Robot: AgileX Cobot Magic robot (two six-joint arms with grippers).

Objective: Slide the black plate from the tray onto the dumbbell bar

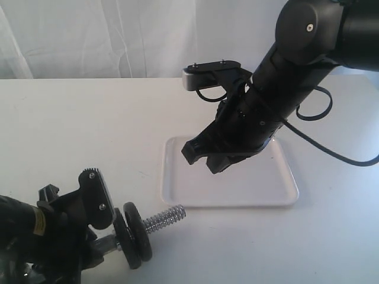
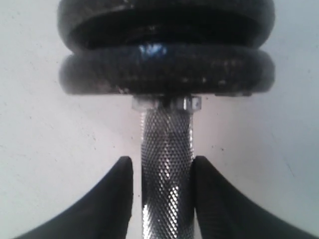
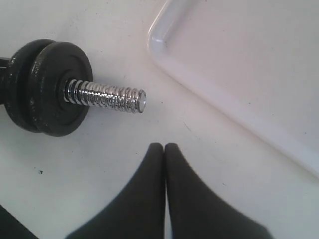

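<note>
My left gripper (image 1: 98,222) (image 2: 163,164) is partly open around the knurled middle of the dumbbell bar (image 2: 167,164) at the lower left. Two black plates (image 1: 133,235) (image 3: 50,87) sit side by side on the bar. Beyond them its threaded end (image 1: 166,218) (image 3: 109,97) points toward the tray. The white tray (image 1: 249,183) (image 3: 239,64) shows no disc on its visible surface; my right arm hides part of it. My right gripper (image 1: 201,158) (image 3: 164,147) hovers over the tray's near-left corner, shut with nothing between its fingers.
The white tabletop (image 1: 89,130) stretches around the tray and the bar. A white curtain (image 1: 118,35) closes off the back. A black cable (image 1: 331,151) loops off the right arm over the table's right side.
</note>
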